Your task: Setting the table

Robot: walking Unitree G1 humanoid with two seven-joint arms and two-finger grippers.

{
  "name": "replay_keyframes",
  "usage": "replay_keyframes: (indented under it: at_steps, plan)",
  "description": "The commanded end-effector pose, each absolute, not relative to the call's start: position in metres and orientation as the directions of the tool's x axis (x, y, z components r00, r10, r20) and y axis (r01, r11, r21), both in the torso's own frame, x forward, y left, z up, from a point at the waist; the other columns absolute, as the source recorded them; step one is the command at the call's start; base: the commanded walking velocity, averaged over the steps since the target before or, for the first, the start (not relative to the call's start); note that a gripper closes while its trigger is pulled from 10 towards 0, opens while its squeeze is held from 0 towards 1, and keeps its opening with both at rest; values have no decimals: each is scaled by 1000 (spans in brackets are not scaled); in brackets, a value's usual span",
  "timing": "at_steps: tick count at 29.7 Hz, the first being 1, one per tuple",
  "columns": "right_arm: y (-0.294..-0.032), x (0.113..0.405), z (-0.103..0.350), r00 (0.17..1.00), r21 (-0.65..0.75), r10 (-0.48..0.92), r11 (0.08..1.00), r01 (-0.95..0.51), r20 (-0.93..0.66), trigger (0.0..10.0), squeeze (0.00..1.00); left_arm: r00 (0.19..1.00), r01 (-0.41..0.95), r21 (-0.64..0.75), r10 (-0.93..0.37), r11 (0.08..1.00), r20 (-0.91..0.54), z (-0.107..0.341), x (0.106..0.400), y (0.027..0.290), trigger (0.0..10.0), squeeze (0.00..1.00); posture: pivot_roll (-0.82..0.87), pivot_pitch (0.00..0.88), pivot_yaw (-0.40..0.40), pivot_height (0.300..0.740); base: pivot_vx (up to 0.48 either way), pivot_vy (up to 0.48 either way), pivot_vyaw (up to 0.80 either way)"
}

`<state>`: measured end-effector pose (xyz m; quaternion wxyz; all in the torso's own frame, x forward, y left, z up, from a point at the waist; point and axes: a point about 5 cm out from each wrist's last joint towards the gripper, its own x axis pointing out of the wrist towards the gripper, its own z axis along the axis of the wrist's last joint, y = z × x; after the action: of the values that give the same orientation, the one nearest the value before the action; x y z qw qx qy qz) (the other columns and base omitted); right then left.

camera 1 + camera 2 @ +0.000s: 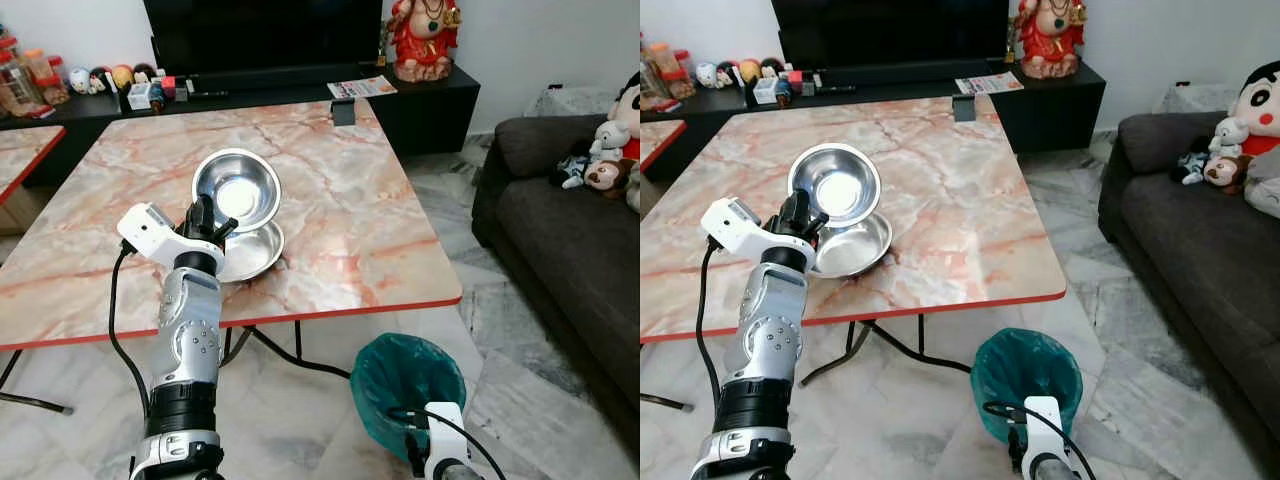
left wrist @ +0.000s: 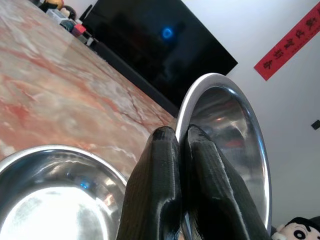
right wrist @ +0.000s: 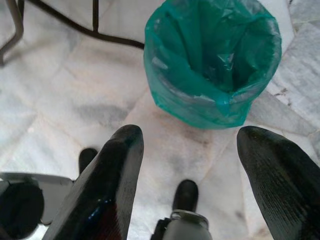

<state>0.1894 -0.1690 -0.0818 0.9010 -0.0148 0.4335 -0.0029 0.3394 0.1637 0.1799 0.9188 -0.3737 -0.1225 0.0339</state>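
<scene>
On the left, the left tool (image 1: 212, 222) reaches over the near edge of the marble surface (image 1: 330, 180), its two black fingers (image 2: 165, 190) pressed tight together on the rim of a steel bowl (image 1: 236, 186). This upper bowl is lifted and tipped up on edge, its hollow facing the robot, with the pinched rim at its lower near side. Directly below it, a second steel bowl (image 1: 252, 252) sits flat on the surface near the front edge, just beside the fingers. The held bowl probably needs to be carried away from the lower one, toward the open marble to the right or further back, and levelled before it is set down; the left arm is plainly the nearer one. Further right and low, the right tool (image 3: 190, 165) hangs with its fingers wide apart and nothing between them, above the floor beside a green-lined bin (image 1: 408, 385).
</scene>
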Motion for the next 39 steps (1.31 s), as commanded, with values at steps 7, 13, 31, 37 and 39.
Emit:
replay_keyframes:
  at_steps: [7, 13, 31, 37, 39]
  plan:
    - [-166, 194, -80, 630, -19, -14, 1000, -1, -776, 10000, 0, 954, 13, -700, 202, 714, 223, 187, 341, 173, 10000, 0, 35, 16, 82, 723, 318, 0, 79]
    - [-166, 194, -80, 629, -17, -16, 1000, 5, -777, 10000, 0, 953, 15, -699, 201, 715, 227, 188, 341, 173, 10000, 0, 36, 13, 83, 723, 323, 0, 0]
    - [-167, 192, -81, 626, -15, -16, 1000, 7, -780, 10000, 0, 951, 3, -701, 214, 713, 221, 187, 339, 175, 10000, 0, 41, 16, 75, 723, 318, 0, 0]
    - [-168, 191, -81, 625, -18, -17, 1000, 5, -781, 10000, 0, 957, -15, -699, 213, 715, 197, 181, 336, 175, 10000, 0, 43, 25, 65, 723, 190, 0, 0]
    - [-169, 188, -83, 619, -18, -15, 1000, 1, -785, 10000, 0, 961, -62, -690, 230, 722, 155, 172, 330, 178, 10000, 0, 45, 35, 59, 723, 0, 0, 0]
